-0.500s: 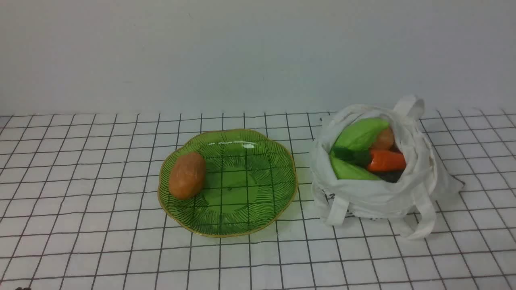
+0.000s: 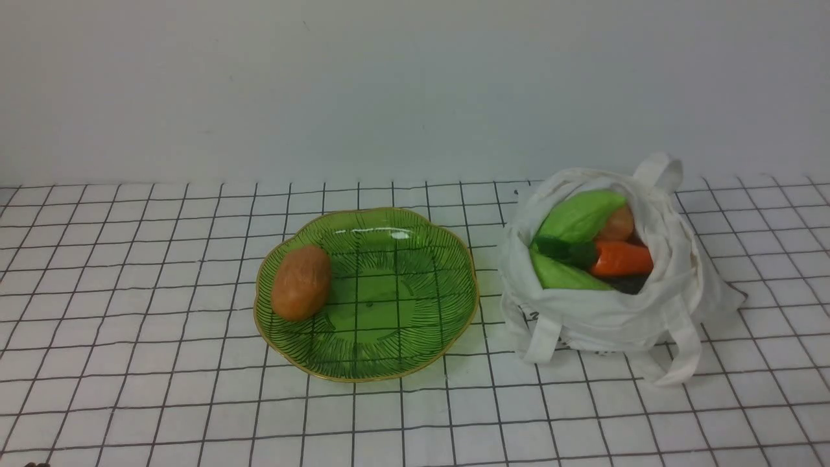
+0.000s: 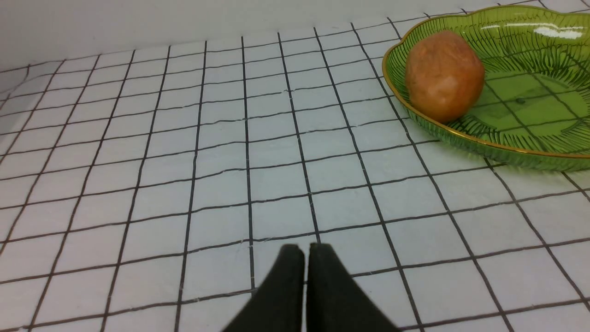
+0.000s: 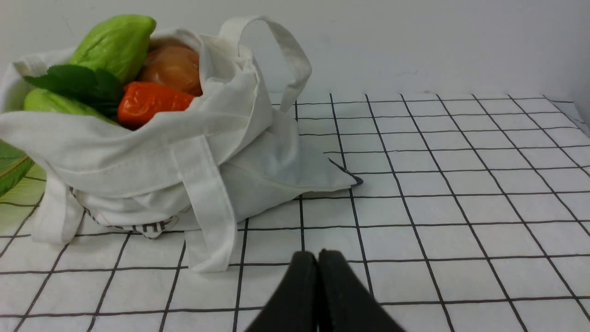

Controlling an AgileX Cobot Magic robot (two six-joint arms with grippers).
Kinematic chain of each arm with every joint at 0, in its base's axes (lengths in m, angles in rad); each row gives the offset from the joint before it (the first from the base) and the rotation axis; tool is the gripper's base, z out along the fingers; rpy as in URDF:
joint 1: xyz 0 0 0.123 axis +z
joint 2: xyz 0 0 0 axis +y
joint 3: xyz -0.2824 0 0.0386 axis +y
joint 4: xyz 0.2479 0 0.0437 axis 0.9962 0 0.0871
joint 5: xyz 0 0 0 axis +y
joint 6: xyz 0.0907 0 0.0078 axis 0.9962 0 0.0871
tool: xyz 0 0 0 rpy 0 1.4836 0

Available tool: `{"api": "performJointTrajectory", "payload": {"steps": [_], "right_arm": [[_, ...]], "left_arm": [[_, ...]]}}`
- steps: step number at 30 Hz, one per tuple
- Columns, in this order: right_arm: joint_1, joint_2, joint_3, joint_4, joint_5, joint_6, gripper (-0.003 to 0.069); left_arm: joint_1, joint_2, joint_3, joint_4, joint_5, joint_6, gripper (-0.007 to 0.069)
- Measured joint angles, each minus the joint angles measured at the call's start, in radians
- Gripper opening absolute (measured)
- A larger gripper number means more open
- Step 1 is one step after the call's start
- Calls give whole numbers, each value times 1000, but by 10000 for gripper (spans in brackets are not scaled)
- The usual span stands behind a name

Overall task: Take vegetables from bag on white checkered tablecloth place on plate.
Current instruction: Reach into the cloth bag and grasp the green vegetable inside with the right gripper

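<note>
The white bag sits on the white checkered tablecloth, right of the green plate. Inside the bag lie two light green gourds, an orange carrot and a brown potato. Another potato rests on the plate's left side. My left gripper is shut and empty, low over the cloth, short of the plate. My right gripper is shut and empty, near the bag's front strap. Neither gripper shows in the front view.
A plain white wall stands behind the table. Bag straps trail onto the cloth at the front and one loops up at the back.
</note>
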Motion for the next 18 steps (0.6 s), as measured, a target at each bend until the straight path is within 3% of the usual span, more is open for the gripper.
{"api": "performJointTrajectory", "payload": {"steps": [9, 12, 18], "right_arm": [[0, 0, 6, 33, -56, 17, -14], [0, 0, 7, 157, -139, 74, -14], [0, -1, 7, 546, -326, 218, -14]], "left_arm": [[0, 0, 0, 0, 0, 0, -8], [0, 0, 0, 0, 0, 0, -8], [0, 0, 0, 0, 0, 0, -8]]}}
